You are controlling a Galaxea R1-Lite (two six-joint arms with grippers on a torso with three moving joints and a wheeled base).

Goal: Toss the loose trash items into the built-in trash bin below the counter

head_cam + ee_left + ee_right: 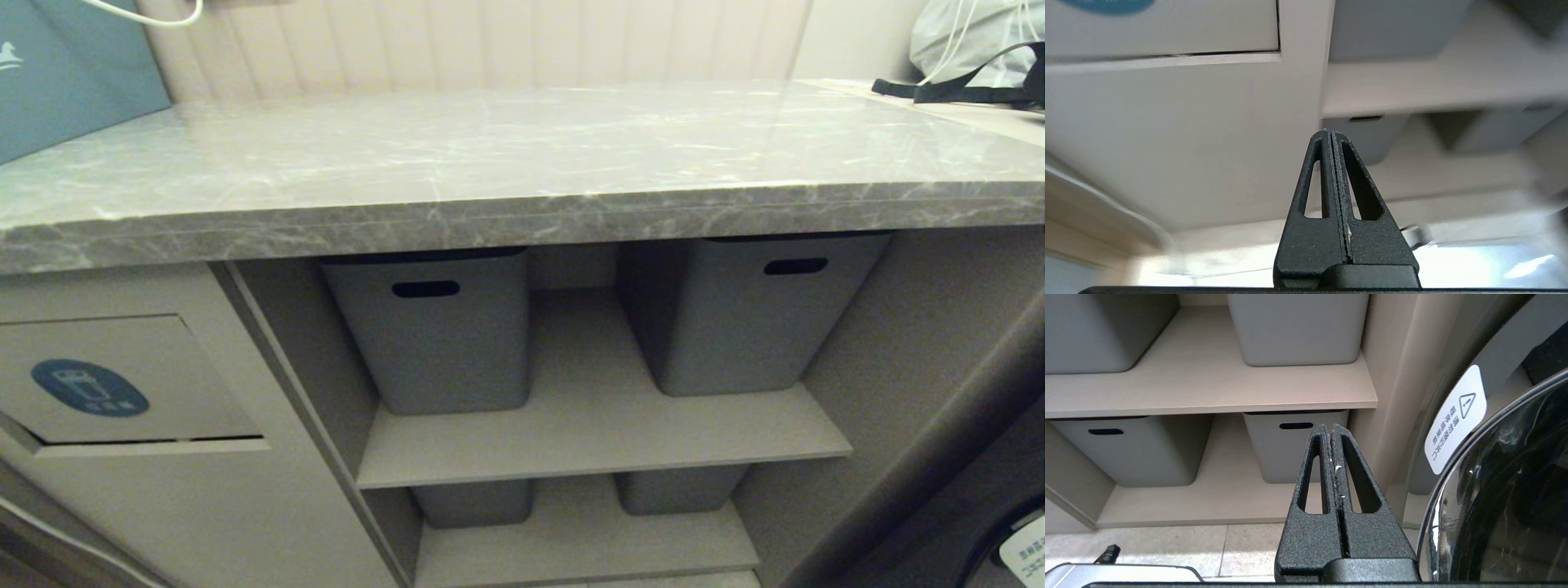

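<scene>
left gripper [1330, 132]: black fingers pressed together, empty, low before the beige cabinet front.
right gripper [1329, 426]: together, empty, parked by grey plastic tubs [1296, 447].
bin flap [122, 384]: blue-stickered beige flap, far left under grey marble-look counter [522, 155], near closed.
turquoise paper scraps: none visible; likely binned.

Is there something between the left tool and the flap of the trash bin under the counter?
Nothing visible stands between them. The left tool, shut and empty, points at the bare cabinet front below the flap. The flap looks closed, and no turquoise scrap shows on the counter.
</scene>
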